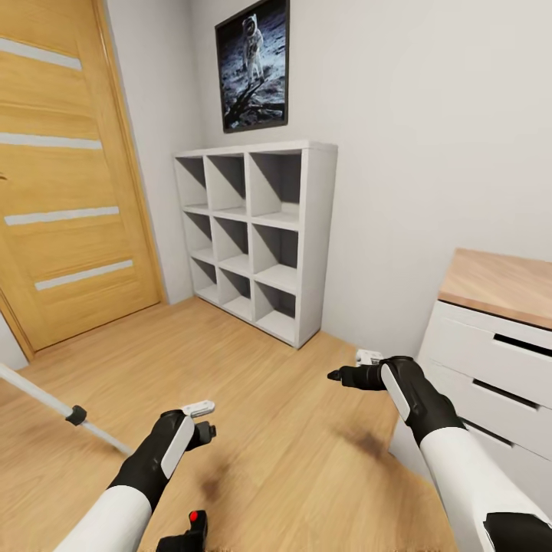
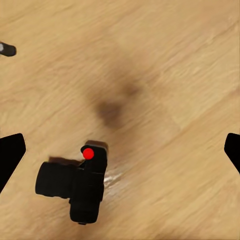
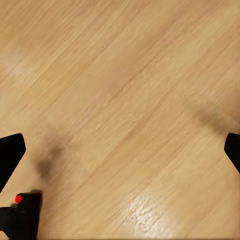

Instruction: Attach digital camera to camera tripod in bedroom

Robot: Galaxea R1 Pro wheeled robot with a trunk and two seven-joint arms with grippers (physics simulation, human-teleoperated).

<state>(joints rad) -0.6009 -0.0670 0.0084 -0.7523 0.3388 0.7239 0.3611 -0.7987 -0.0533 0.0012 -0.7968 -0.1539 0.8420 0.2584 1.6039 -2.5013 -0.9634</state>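
Note:
The digital camera [image 2: 75, 187], black with a red dot, lies on the light wood floor, also seen at the head view's bottom edge as the camera [image 1: 192, 529]. My left gripper [image 1: 201, 423] hangs above the floor just beyond it, open, its fingers [image 2: 11, 154] wide apart and empty. My right gripper [image 1: 345, 374] hovers further right, also open, with the camera [image 3: 22, 214] at the corner of its wrist view. One silver leg of the camera tripod [image 1: 42, 396] with a black joint slants in at the far left; its black foot [image 2: 7, 49] rests on the floor.
A white cube shelf [image 1: 257, 238] stands against the grey wall ahead under a framed astronaut picture [image 1: 253, 65]. The oak door [image 1: 69, 176] with pale stripes is at left. A white dresser [image 1: 491, 360] with a wood top is close by my right arm.

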